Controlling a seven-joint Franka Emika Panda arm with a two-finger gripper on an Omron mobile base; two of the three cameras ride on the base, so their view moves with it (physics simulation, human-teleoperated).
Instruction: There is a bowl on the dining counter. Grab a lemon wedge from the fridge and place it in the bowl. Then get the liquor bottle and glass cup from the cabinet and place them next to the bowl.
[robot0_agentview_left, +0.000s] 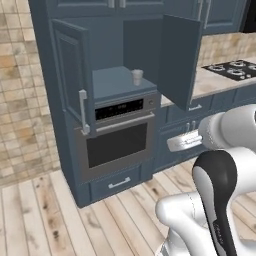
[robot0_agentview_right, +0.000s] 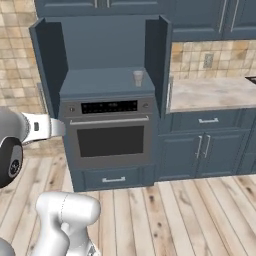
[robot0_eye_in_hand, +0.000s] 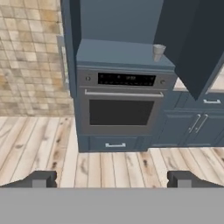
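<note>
A small glass cup (robot0_agentview_left: 137, 77) (robot0_agentview_right: 138, 78) (robot0_eye_in_hand: 158, 52) stands upright at the right end of the shelf inside the open blue cabinet (robot0_agentview_left: 112, 86) (robot0_agentview_right: 102, 82) (robot0_eye_in_hand: 116, 49) above the oven. My gripper (robot0_eye_in_hand: 112, 180) is open with nothing between its fingers. It hangs well back from the cabinet, over the floor and above shelf height, facing the oven. The bowl, lemon wedge, liquor bottle and fridge are out of view.
Both cabinet doors (robot0_agentview_left: 70, 75) (robot0_agentview_left: 181, 60) swing out wide toward me. A built-in oven (robot0_agentview_left: 120, 142) (robot0_agentview_right: 110, 140) (robot0_eye_in_hand: 120, 111) sits under the shelf. A stone counter (robot0_agentview_left: 212, 80) (robot0_agentview_right: 210, 92) with a stove (robot0_agentview_left: 232, 67) runs to the right. Wooden floor (robot0_agentview_right: 175, 215) lies in front.
</note>
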